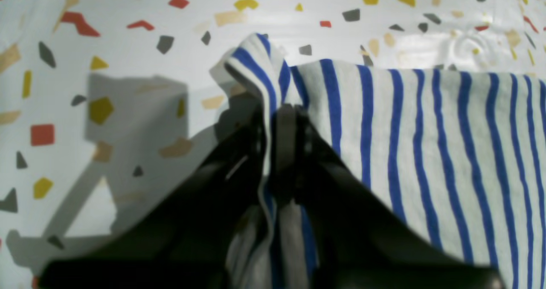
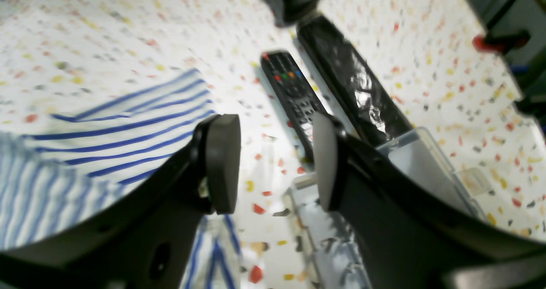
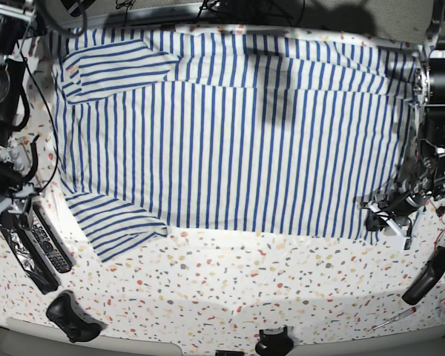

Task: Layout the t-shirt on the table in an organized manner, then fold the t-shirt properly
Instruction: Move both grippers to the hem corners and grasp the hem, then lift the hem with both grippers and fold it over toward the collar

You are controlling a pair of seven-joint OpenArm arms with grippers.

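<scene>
The white, blue-striped t-shirt [image 3: 230, 126] lies spread wide over the speckled table [image 3: 230, 274], with one sleeve at the near left and another folded at the far left. My left gripper [image 1: 277, 110] is shut on a bunched corner of the t-shirt [image 1: 426, 131] just above the table [image 1: 128, 50]; in the base view it [image 3: 374, 219] is at the shirt's lower right corner. My right gripper [image 2: 275, 161] is open and empty above the table [image 2: 448, 67], beside the near sleeve [image 2: 119, 122]; in the base view it [image 3: 7, 202] is at the left edge.
A black remote [image 2: 290, 93] and a long black wrapped object [image 2: 354, 84] lie just ahead of the right gripper, with a clear plastic box [image 2: 418, 165] under it. A black controller [image 3: 70, 315] and a dark tool [image 3: 429, 276] lie near the front edge.
</scene>
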